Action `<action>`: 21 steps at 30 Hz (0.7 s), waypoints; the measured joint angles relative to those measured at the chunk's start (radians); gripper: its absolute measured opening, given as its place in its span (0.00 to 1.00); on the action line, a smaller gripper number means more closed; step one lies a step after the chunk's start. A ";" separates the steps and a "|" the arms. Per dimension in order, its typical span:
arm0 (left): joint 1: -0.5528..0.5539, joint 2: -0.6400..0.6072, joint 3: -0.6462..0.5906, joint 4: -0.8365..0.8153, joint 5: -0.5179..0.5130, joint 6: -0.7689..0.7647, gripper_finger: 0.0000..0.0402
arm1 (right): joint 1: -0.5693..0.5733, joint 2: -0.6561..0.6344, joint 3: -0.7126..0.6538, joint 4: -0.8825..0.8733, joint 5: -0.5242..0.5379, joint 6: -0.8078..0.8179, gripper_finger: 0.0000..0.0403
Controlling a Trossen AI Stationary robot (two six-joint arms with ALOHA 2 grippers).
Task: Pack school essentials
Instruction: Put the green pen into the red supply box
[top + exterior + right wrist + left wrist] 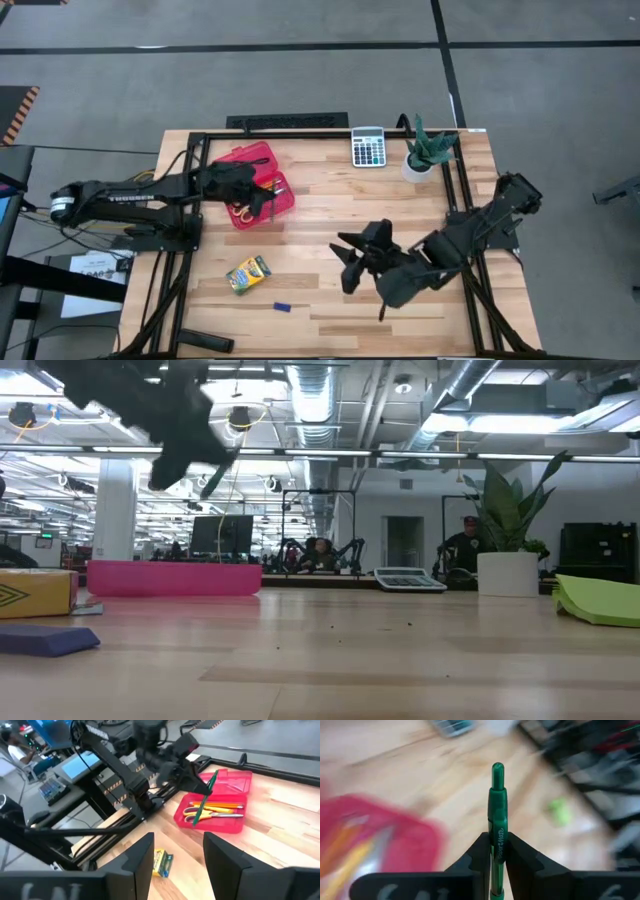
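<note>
The left gripper (268, 193) is hanging over the open red plastic case (256, 185) at the table's back left in the high view, its fingers pinching a green pen (271, 200) above the scissors and pencils lying in the tray; the right gripper (352, 262) is waiting over the middle of the table (330, 210) with its fingers partly open around nothing. Toward the front left the yellow-green crayon box (248, 274) is lying flat, and the tiny blue eraser (283, 307) is sitting just in front of it; a grey calculator (368, 146) and a potted plant (425, 152) are standing at the back edge. The low view is showing what the overhead one hides: a lime sticky-note pad (598, 600) lying at the far right, beneath the right arm, with the eraser nearest the lens and the pink-looking case wall beyond it. The left wrist view is looking straight along the pen (497, 827), which is standing clamped between the two dark fingers (475, 857), the case blurred beside it. From the right wrist view, the pen is slanting down over the yellow-handled scissors (212, 812) and orange pencils (220, 806) inside the case, while this arm's own fingers are framing the crayon box on the wood.
</note>
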 joint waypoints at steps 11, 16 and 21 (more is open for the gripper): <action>0.145 -0.003 0.000 -0.233 -0.155 0.258 0.08 | 0.034 0.031 -0.002 -0.019 0.040 0.006 0.36; 0.170 0.000 0.011 -0.310 -0.190 0.324 0.08 | 0.033 0.029 0.000 -0.033 0.030 0.007 0.35; 0.160 0.068 0.144 -0.422 -0.162 0.349 0.08 | 0.033 0.029 0.000 -0.051 0.029 0.008 0.35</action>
